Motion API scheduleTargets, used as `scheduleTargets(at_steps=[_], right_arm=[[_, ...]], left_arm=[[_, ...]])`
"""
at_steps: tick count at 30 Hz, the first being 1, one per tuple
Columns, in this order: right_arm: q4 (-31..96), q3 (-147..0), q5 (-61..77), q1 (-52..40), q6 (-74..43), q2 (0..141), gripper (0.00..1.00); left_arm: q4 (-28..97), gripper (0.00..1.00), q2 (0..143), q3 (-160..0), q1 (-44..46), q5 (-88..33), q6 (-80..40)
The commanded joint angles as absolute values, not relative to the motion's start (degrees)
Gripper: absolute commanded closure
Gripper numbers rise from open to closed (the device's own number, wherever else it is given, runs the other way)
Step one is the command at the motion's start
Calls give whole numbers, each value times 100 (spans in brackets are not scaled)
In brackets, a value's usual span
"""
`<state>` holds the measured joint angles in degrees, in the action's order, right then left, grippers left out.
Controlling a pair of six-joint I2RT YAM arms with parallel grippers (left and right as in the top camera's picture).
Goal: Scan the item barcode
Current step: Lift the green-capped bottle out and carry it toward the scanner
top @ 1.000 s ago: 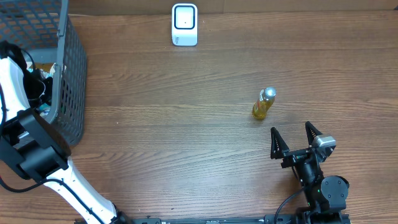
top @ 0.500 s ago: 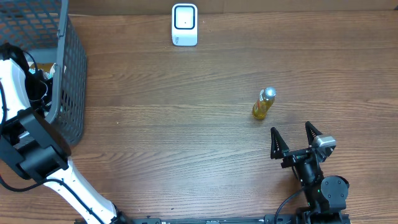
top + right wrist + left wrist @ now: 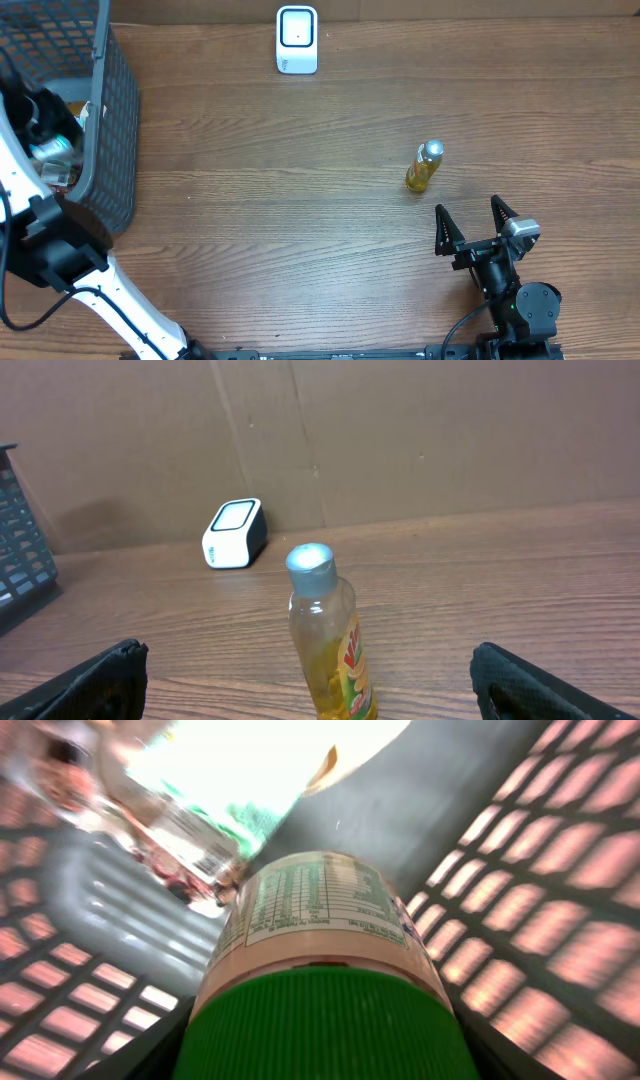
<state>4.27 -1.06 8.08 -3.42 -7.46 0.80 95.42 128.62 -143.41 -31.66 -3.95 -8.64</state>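
Jar (image 3: 320,935), green lid: being lifted out of basket (image 3: 112,120), now being clamped by left fingers (image 3: 145,1058), which were spread a second ago. Right fingers (image 3: 441,228): idling spread, far from basket. Scanner (image 3: 297,39): waiting outside basket. Pickup secured, scan still pending.
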Motion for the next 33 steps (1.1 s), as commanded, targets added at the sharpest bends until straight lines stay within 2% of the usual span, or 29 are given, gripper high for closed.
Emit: scheduleTargets(at_steps=[1, 8, 16, 17, 20, 26, 33], right_arm=[[403, -45, 760, -368, -746, 16, 0], [403, -45, 760, -368, -749, 16, 0], [403, -45, 760, -368, -749, 16, 0], [403, -45, 760, -368, -749, 16, 0], [403, -45, 760, -368, -749, 16, 0], [403, -45, 760, -368, -749, 16, 0], [403, -45, 760, -368, -746, 16, 0]], left_arm=[[9682, 72, 12733, -15382, -3201, -624, -1138], [9682, 76, 12105, -15954, -3173, -1450, -1232], [9682, 93, 10969, -15952, -2858, -2300, -1247], [9682, 96, 10785, -15952, -2711, -2298, -1247], [9682, 96, 10385, -15950, -2128, -2139, -1247], [9682, 96, 10116, -15673, -408, -1321, -1356], [9679, 93, 10125, -14075, 1321, -368, -1800]])
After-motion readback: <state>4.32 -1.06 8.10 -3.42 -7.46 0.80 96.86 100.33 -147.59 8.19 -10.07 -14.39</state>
